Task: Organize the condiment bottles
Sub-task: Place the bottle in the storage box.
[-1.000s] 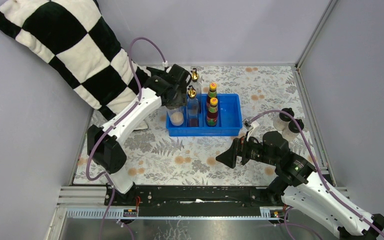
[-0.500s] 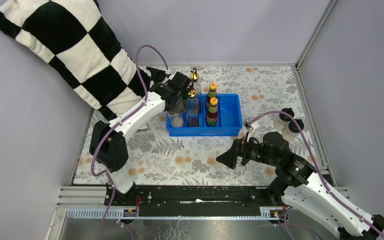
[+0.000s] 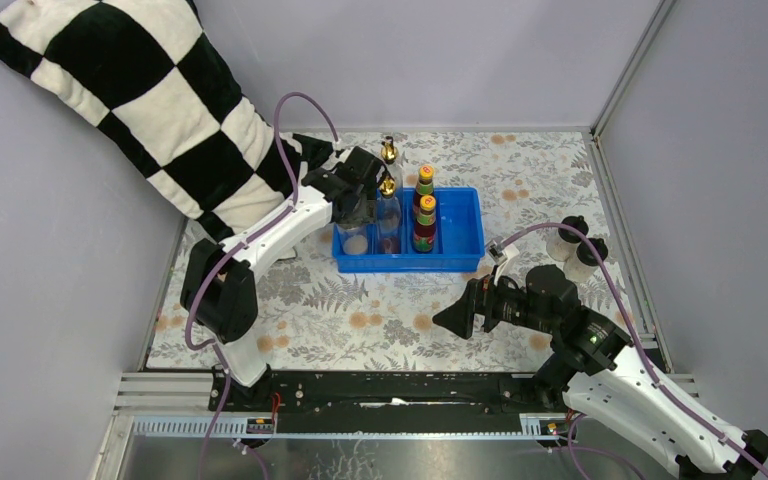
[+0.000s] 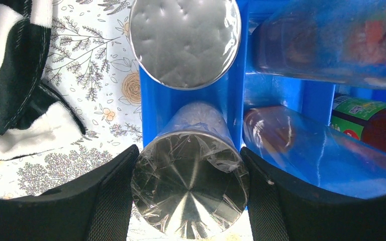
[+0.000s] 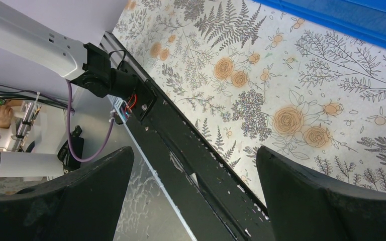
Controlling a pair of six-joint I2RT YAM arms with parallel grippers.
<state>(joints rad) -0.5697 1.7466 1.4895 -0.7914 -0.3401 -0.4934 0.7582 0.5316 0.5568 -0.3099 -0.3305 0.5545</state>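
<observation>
The left gripper (image 4: 190, 170) is clamped on a silver-lidded jar (image 4: 188, 201) at the lower centre of the left wrist view, in the left column of the blue tray (image 4: 233, 100), just below a 2nd jar (image 4: 185, 40). It should probably seat the jar flat, part its fingers evenly and lift straight up. The right gripper (image 5: 193, 150) hangs wide apart and empty, while 2 shakers (image 3: 567, 237) wait on the worktop (image 3: 380, 300) at the right of the top view.

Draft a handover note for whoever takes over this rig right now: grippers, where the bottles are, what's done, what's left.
Left gripper: closed on a silver-lidded clear jar in the blue plastic tray's left column.
Right gripper: open, empty, over the floral table.
Done: other silver-lidded jar, two clear gold-spouted bottles, two dark orange-capped bottles in the tray.
Left: release the jar; tray the two black-capped shakers, on the table right of it.
</observation>
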